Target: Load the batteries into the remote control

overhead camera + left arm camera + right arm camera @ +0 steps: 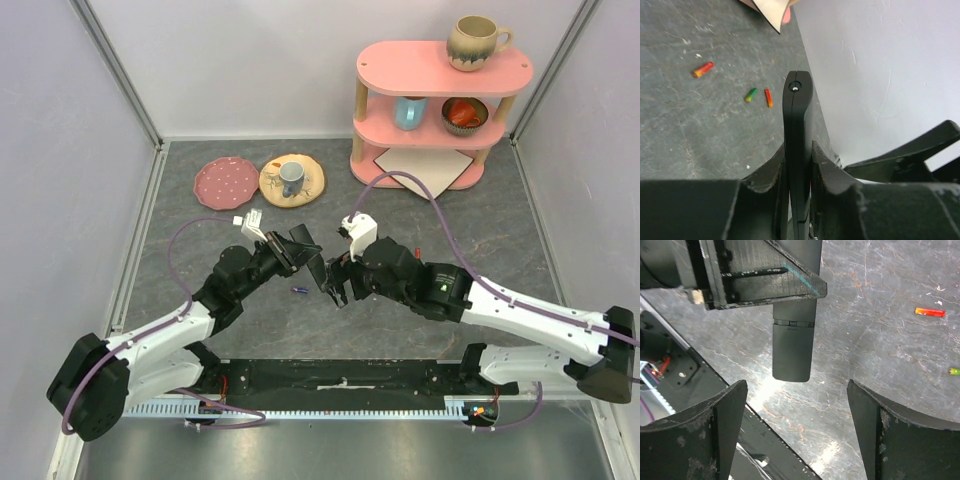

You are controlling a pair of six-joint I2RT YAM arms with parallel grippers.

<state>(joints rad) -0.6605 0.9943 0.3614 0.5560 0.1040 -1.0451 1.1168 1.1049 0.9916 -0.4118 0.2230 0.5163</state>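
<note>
My left gripper (303, 248) is shut on the black remote control (319, 268) and holds it above the table. In the left wrist view the remote (797, 115) stands edge-on between my fingers (826, 170). My right gripper (337, 290) is open and empty, right beside the remote's free end. In the right wrist view that end (792, 347) hangs between and just beyond my open fingertips (735, 405). A blue battery (298, 291) lies on the table under the grippers. Red-orange (702, 69), green (750, 95) and orange (768, 97) batteries lie on the table beyond; the red-orange (929, 312) and green (954, 371) ones also show in the right wrist view.
A pink three-tier shelf (440, 130) with mugs and a bowl stands at the back right, a white card (425, 165) at its foot. A pink plate (225, 182) and a yellow plate (310, 185) carrying a mug sit at the back. Walls enclose the table.
</note>
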